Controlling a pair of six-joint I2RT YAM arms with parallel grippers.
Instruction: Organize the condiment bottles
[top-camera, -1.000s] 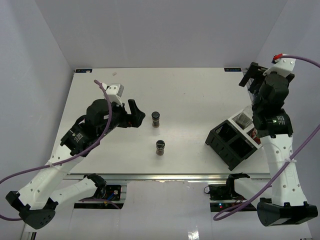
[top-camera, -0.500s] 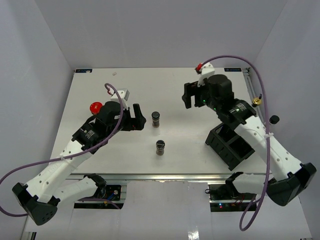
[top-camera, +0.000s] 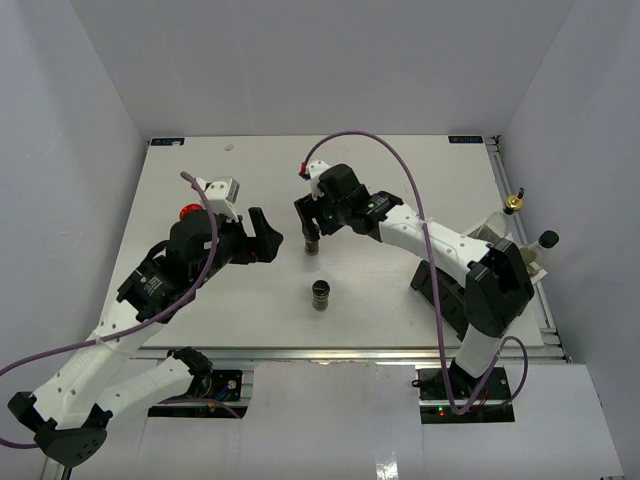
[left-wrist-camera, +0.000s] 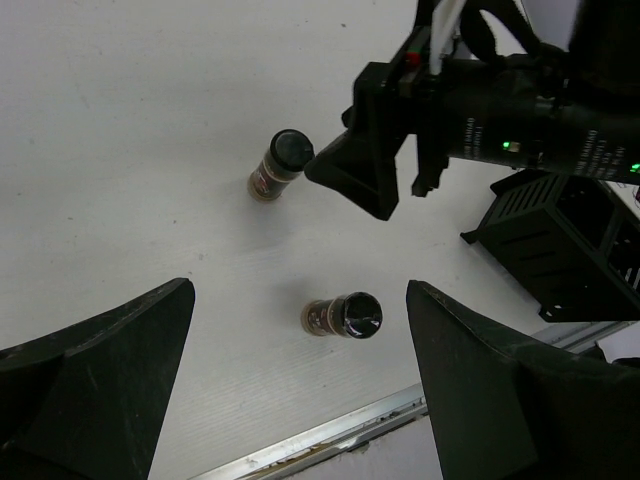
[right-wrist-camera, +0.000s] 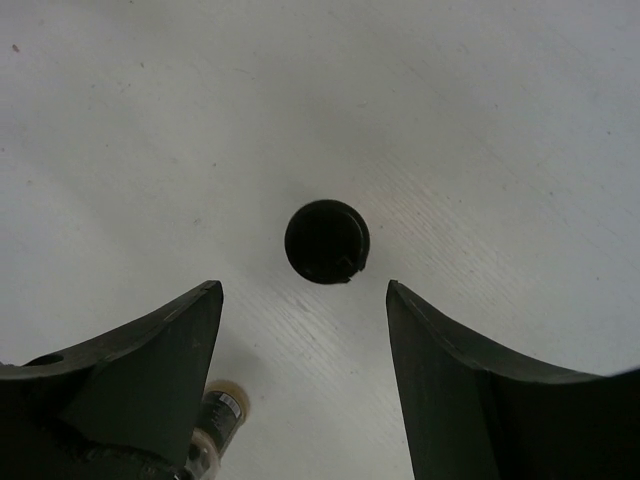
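Observation:
Two small dark black-lidded jars stand mid-table: the far one (top-camera: 311, 243) and the near one (top-camera: 320, 295). My right gripper (top-camera: 310, 222) hovers open straight over the far jar, whose lid (right-wrist-camera: 327, 242) shows just ahead of the spread fingers. My left gripper (top-camera: 267, 236) is open and empty, left of both jars (left-wrist-camera: 280, 165) (left-wrist-camera: 342, 315). The red-capped jar (top-camera: 188, 212) peeks out behind my left arm. A gold-topped bottle (top-camera: 514, 204) and a black-capped tall bottle (top-camera: 547, 240) stand at the far right.
The black open-topped box (top-camera: 441, 292) sits at the right front, partly hidden under my right arm; it also shows in the left wrist view (left-wrist-camera: 565, 250). The table's front edge runs just below the near jar. White walls enclose the table.

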